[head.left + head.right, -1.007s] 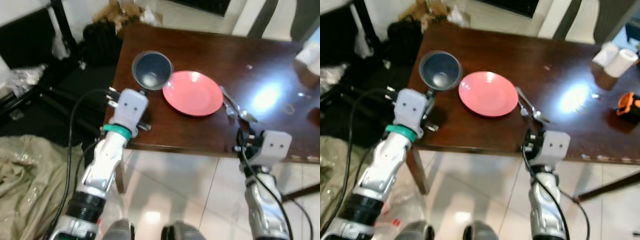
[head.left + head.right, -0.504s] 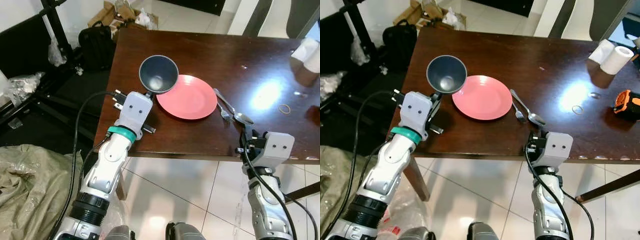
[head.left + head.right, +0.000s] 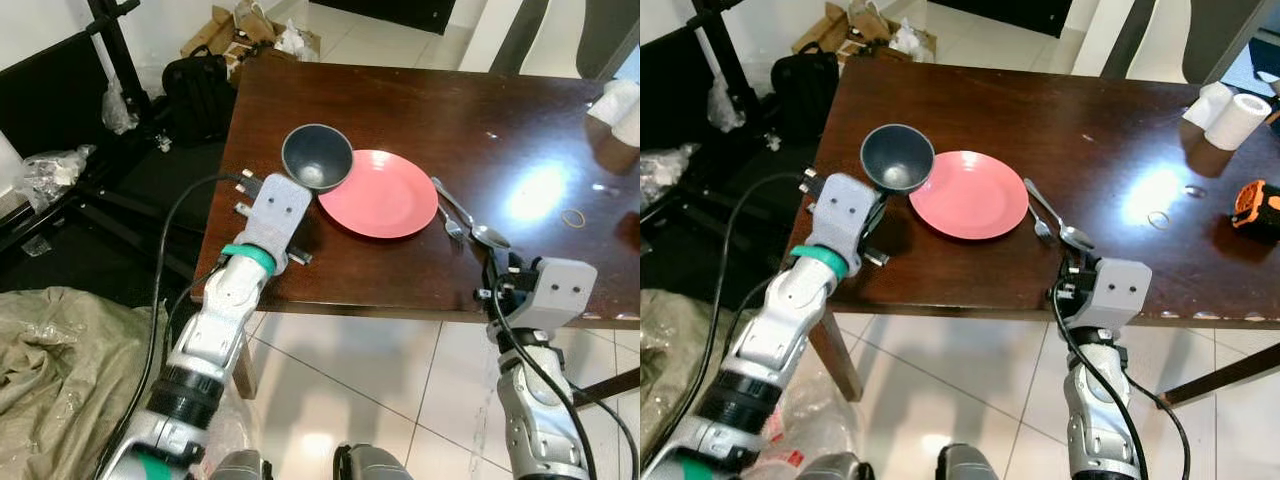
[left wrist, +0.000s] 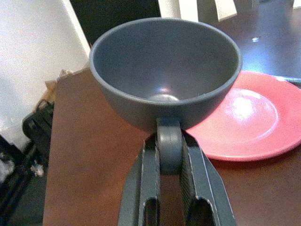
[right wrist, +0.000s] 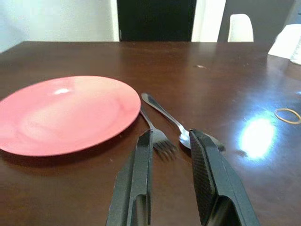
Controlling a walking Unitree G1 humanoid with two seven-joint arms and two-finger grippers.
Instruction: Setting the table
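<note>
A dark grey bowl (image 3: 317,157) hangs upright just above the brown table (image 3: 400,100), its edge over the left rim of a pink plate (image 3: 378,193). My left gripper (image 4: 169,141) is shut on the bowl's near side, reaching in from the table's front left corner. A fork (image 5: 157,134) and a spoon (image 5: 171,120) lie side by side just right of the plate. My right gripper (image 5: 171,136) hovers at the table's front edge, open, pointing at the fork and spoon with nothing between its fingers.
A rubber band (image 3: 573,215), two paper rolls (image 3: 1225,110) and an orange-black tool (image 3: 1260,208) are on the table's right side. On the floor to the left are a black bag (image 3: 195,85), a black stand (image 3: 110,40) and a beige sack (image 3: 60,380).
My left arm has stretched forward and lowered the bowl toward the table beside the plate. The right gripper has stayed at the table's edge. The camera shifted slightly.
</note>
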